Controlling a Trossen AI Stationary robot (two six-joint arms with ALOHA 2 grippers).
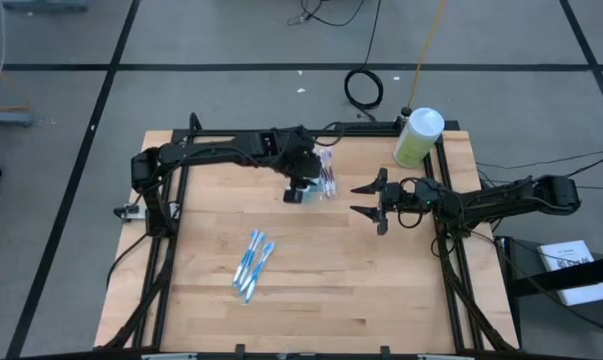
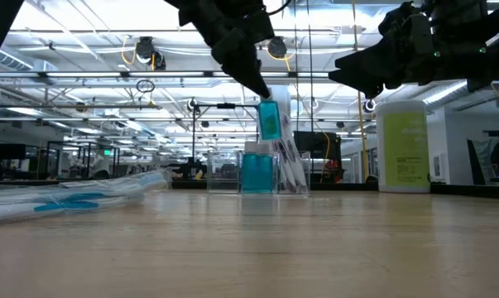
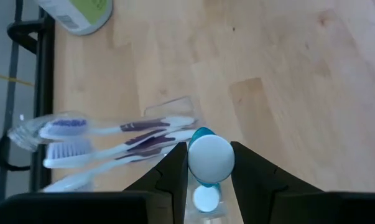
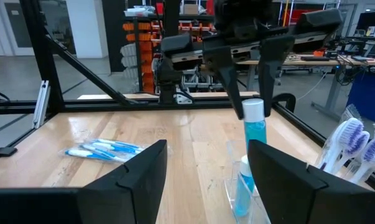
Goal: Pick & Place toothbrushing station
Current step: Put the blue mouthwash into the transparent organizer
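Observation:
My left gripper (image 3: 209, 155) hangs over the far middle of the table, shut on a small blue bottle (image 2: 268, 120) with a white cap. Right under it stands the toothbrushing station (image 2: 224, 172), a clear plastic tray. The tray holds a second blue bottle (image 4: 242, 180) and purple-handled toothbrushes (image 3: 112, 134), which lean out over its rim. My right gripper (image 1: 369, 200) stands open to the station's right, level, with nothing between its fingers. My left gripper pinches the blue bottle's top at its white cap (image 4: 254, 109), one finger (image 3: 175, 167) on each side. The fingers slant down from the table's left. The bottle hangs nearly upright below them, its lower end at the station's rim; whether it touches there I cannot tell.
A green bottle with a white cap (image 1: 418, 137) stands at the table's far right corner. Packaged blue toothbrushes (image 1: 253, 265) lie on the wood nearer the front, left of centre. Black frame rails (image 1: 451, 250) run along the table's sides.

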